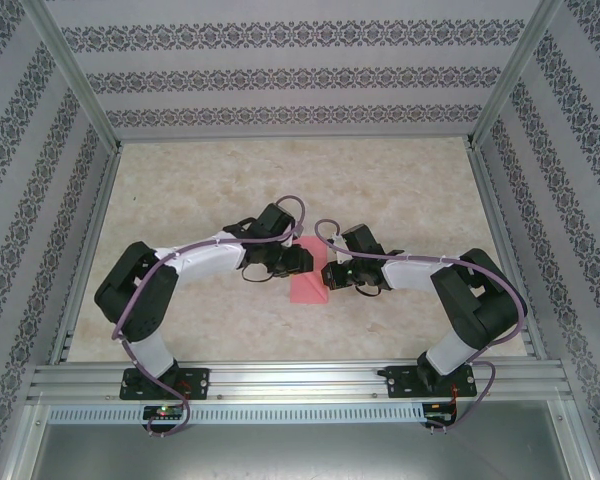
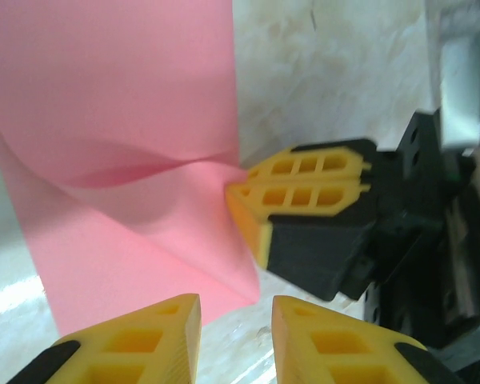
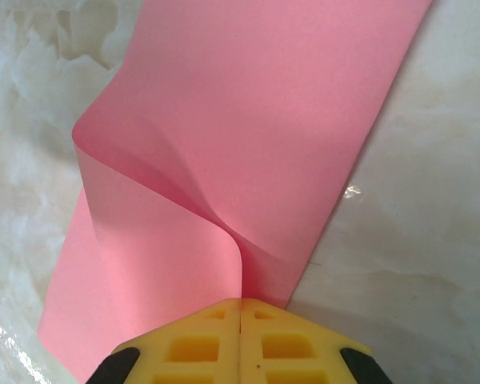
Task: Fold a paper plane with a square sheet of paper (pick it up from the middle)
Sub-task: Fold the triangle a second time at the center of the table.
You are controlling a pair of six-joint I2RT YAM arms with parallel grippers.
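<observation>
The table top [image 1: 380,190] is pale and looks like marble. Walls [image 1: 280,70] with grey flower stripes stand at the top, left and right of the frame. Shiny metal bars [image 1: 300,385] cross the bottom. The light is bright.

Top view: square sheet of paper [image 1: 306,290] partly hidden under wrists. 2 wrist views: paper cut off at top, left gripper [image 2: 236,312] and right gripper [image 3: 240,308] cut off at bottom.
</observation>
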